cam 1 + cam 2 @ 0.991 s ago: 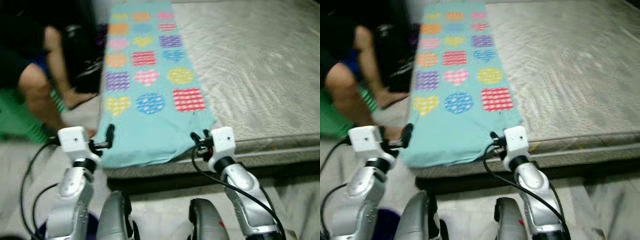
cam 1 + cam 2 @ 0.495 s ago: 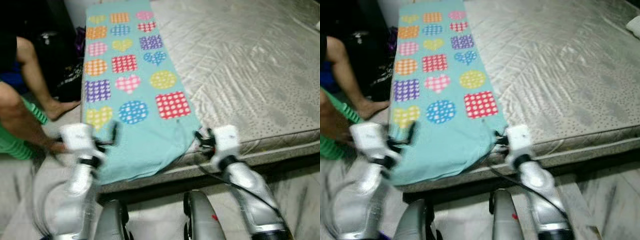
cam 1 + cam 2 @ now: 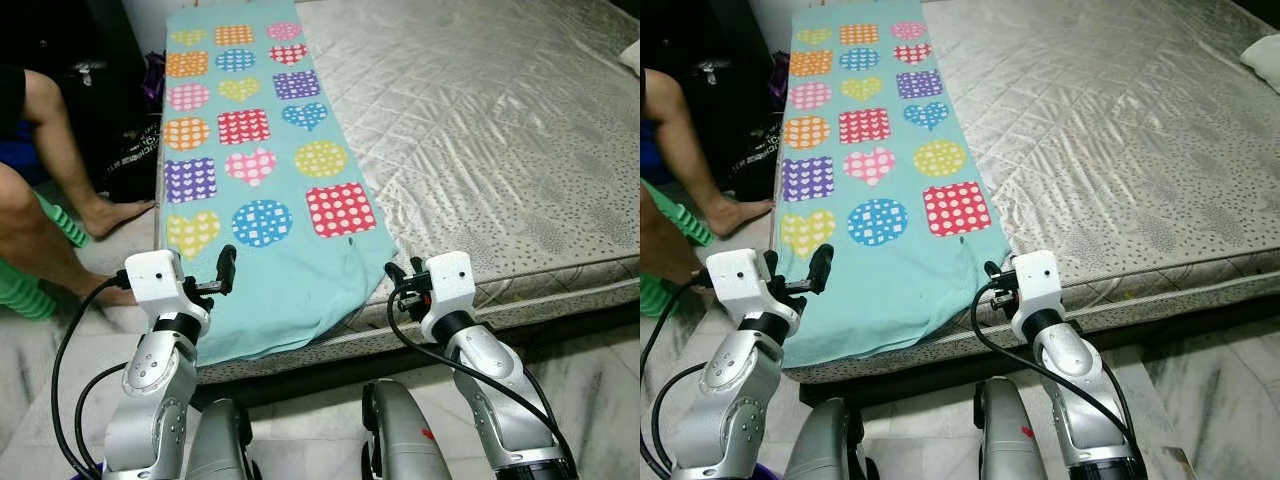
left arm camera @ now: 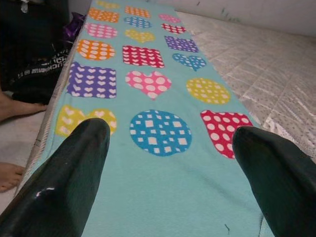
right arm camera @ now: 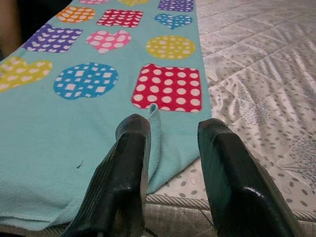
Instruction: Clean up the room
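A: The mattress is carrying the towel along its left edge, near end drooping over. Both grippers are hanging spread and empty, left gripper and right gripper at that hem.

B: It's risking a one-sided pinch, dragging it askew. The right corner is lying with a raised fold.

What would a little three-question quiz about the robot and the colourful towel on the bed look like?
1. True or false: the towel lies spread along the mattress.
2. What colour is the towel's background: A) teal, B) orange, C) white?
3. Which gripper has wide-open jaws at the towel's near end?

Key: 1 true. 2 A. 3 the left gripper; the right gripper sits by the towel's near corner, jaws narrower.
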{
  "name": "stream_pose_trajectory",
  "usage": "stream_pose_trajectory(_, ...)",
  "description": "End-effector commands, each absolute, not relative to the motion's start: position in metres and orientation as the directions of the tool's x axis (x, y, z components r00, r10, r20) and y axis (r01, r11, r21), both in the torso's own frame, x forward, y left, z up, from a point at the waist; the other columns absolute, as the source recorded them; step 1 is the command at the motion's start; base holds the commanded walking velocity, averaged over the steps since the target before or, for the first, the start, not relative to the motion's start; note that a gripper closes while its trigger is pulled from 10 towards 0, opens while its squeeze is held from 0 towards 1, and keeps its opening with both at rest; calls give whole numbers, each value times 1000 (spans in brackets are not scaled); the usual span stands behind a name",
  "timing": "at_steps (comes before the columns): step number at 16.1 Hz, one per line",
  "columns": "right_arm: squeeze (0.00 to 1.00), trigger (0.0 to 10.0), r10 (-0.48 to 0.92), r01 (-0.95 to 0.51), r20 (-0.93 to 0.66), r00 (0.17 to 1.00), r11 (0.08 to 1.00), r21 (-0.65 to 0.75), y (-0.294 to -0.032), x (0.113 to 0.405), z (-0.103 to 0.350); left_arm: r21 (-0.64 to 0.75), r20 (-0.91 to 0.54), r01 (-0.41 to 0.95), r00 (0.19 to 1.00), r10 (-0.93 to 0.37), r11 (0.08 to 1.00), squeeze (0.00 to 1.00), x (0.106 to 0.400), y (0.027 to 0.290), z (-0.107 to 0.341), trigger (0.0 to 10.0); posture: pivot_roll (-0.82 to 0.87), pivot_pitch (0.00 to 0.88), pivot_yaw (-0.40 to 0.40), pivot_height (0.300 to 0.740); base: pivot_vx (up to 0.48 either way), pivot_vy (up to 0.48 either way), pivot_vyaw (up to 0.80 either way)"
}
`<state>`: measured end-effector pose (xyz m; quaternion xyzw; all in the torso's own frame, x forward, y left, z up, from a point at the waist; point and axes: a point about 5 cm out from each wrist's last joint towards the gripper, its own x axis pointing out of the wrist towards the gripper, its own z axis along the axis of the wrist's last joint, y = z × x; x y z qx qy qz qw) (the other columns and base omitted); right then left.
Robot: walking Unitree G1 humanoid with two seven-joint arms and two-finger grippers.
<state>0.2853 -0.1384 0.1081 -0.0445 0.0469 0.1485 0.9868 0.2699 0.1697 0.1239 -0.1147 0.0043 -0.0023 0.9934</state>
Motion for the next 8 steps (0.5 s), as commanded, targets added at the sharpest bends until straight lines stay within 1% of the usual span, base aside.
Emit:
stream_pose_trajectory(1,0,10000,301,-309,-109,947,949,-60,-138,284,106,-218,-34,-15,999,8,976,0,268,172,120,10000,-183,171,40,601,0,0,0)
stream_pose_trajectory(3,0,10000,301,-309,-111,947,950,-57,-138,283,106,-220,-41,-17,999,8,975,0,267,171,119,10000,-182,173,38,576,0,0,0)
stream_pose_trajectory(6,0,10000,301,-308,-114,947,950,-48,-138,283,105,-220,-45,-19,999,9,975,0,267,171,119,10000,-183,175,38,576,0,0,0)
stream_pose_trajectory(7,0,10000,311,-321,-115,943,944,-75,-137,283,106,-220,-45,-16,999,6,975,0,268,171,119,10000,-184,175,39,576,0,0,0)
stream_pose_trajectory(8,0,10000,317,-327,-113,942,941,-86,-136,282,106,-219,-45,-14,999,4,976,0,268,171,119,10000,-184,175,39,576,0,0,581)
